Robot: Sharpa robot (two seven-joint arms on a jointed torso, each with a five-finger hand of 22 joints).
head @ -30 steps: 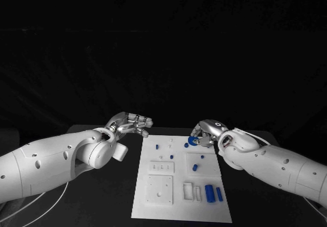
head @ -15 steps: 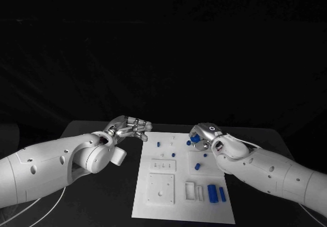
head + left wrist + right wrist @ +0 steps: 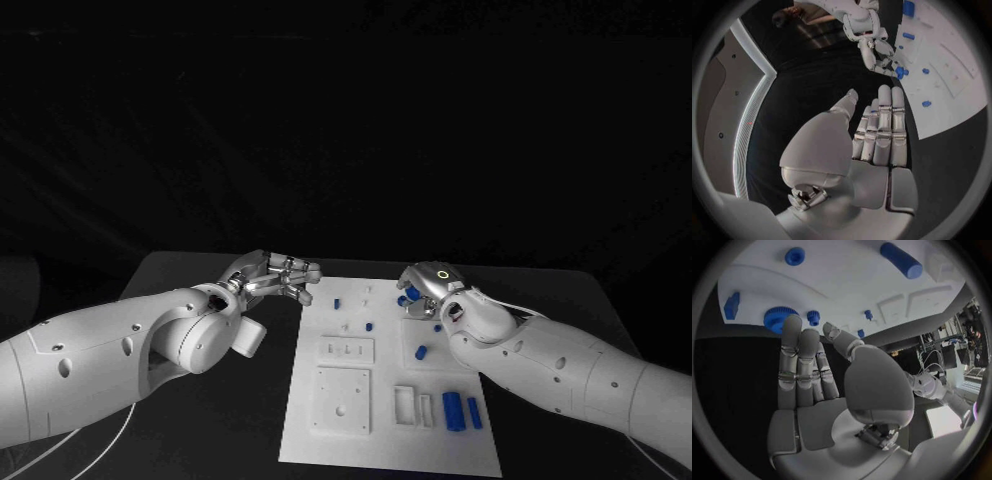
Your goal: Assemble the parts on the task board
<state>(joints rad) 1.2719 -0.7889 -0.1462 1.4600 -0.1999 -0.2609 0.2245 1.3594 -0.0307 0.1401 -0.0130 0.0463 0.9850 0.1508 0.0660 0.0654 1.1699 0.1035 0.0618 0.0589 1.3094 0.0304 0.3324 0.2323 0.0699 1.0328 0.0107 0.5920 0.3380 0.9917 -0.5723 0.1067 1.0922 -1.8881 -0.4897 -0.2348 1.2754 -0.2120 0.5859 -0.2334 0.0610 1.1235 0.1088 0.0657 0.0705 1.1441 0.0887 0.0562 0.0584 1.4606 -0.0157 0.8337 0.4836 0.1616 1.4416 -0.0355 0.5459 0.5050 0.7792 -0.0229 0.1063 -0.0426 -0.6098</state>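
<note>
At the far edge of the flat white task board (image 3: pixel 389 400), the silver right hand (image 3: pixel 427 290) rests its fingertips on a round, toothed blue gear (image 3: pixel 778 318), not gripping it. Beside the board's far left corner, the left hand (image 3: pixel 271 274) hovers empty, fingers straight and together. Smooth blue cylinders (image 3: pixel 460 410) lie near the board's front right

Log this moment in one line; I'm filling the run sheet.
left hand: open, off board | right hand: fingers at blue gear, far board edge

white task board (image 3: pixel 335 420) on black table (image 3: pixel 188 275)
</note>
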